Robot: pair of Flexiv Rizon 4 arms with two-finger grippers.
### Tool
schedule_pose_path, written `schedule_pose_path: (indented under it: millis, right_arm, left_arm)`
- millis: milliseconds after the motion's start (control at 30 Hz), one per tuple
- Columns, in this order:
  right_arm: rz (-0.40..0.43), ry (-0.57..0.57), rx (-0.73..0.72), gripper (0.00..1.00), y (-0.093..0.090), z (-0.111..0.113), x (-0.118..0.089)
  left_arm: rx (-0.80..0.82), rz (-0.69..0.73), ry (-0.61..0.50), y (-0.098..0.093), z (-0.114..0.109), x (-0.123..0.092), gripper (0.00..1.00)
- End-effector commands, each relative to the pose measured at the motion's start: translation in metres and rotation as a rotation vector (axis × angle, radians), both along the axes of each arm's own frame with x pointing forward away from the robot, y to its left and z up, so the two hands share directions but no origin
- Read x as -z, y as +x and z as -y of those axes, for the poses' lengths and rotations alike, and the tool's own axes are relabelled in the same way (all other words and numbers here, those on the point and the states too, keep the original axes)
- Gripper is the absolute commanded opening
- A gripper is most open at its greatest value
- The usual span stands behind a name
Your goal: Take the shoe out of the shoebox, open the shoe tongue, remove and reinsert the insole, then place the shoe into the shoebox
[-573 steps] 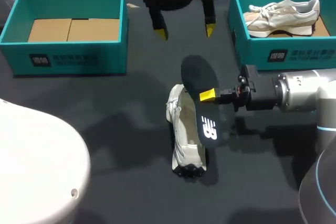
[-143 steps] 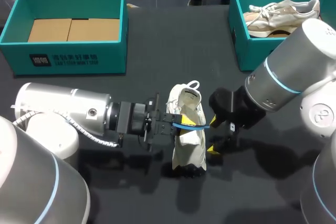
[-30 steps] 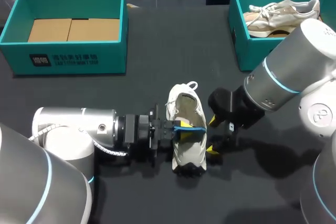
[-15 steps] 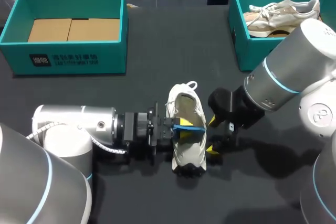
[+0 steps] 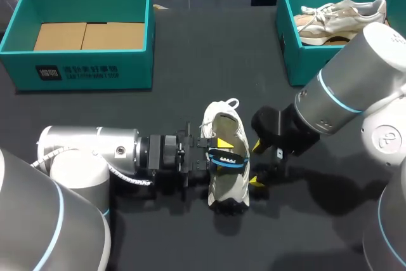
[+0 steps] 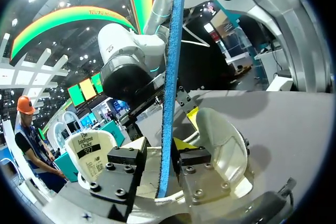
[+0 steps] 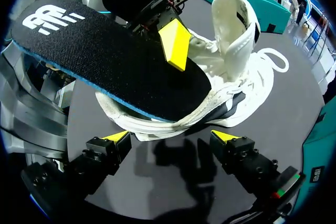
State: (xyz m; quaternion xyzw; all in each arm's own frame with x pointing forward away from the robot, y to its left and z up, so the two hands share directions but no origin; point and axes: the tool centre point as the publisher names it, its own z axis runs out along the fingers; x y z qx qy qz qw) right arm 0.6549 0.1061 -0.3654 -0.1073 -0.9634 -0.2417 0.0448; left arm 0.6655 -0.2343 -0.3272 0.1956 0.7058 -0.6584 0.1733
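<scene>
The white shoe (image 5: pixel 227 176) lies on the dark table (image 5: pixel 190 87) about midway between the left and right edges and closer to the near edge, its toe and lace loop towards the far edge and its heel towards the near one. The left arm comes in low across the table from the left edge, and the left end effector (image 5: pixel 214 152) pinches the insole (image 5: pixel 227 159) at the shoe's opening. In the left wrist view the insole (image 6: pixel 168 93) stands edge-on between the two fingers, its blue rim clamped from both sides, with the shoe (image 6: pixel 223 150) just beyond. The right wrist view shows the insole's black top (image 7: pixel 105 61) slanting across the shoe (image 7: pixel 239 77). Whether its end sits inside the opening I cannot tell. The right end effector (image 5: pixel 255 164) hangs just beside the shoe's right flank, fingers spread wide and pinching nothing. Its yellow tips (image 7: pixel 116 136) stand apart over bare table. The arms fill the room on both sides of the shoe. Bare table stretches from the shoe's toe to the far edge. A teal shoebox (image 5: pixel 95 71) with cardboard (image 5: pixel 85 36) on its floor sits at the far left corner. A second teal box (image 5: pixel 311 68) at the far right corner holds a beige shoe (image 5: pixel 342 17).
</scene>
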Motion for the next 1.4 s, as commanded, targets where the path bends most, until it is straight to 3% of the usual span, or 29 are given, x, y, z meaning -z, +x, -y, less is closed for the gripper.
schedule_pose_path:
  millis: [33,433,533,967,1400]
  right_arm:
    - [0.002,-0.002,0.002,1.00,-0.001,-0.001,0.001]
    - [0.002,-0.002,0.002,1.00,-0.001,-0.001,0.001]
    - [0.002,-0.002,0.002,1.00,-0.001,-0.001,0.001]
    - [0.002,-0.002,0.002,1.00,-0.001,-0.001,0.001]
    - [0.002,-0.002,0.002,1.00,-0.001,-0.001,0.001]
  left_arm:
    - [-0.017,0.007,0.024,-0.009,0.001,-0.009,0.30]
    - [-0.041,0.053,0.021,-0.021,0.007,-0.027,0.22]
    - [-0.042,0.072,0.018,-0.025,0.008,-0.027,0.00]
    - [-0.049,0.115,-0.020,-0.005,0.008,-0.002,0.00]
    - [-0.081,0.124,0.023,0.013,0.010,0.020,0.00]
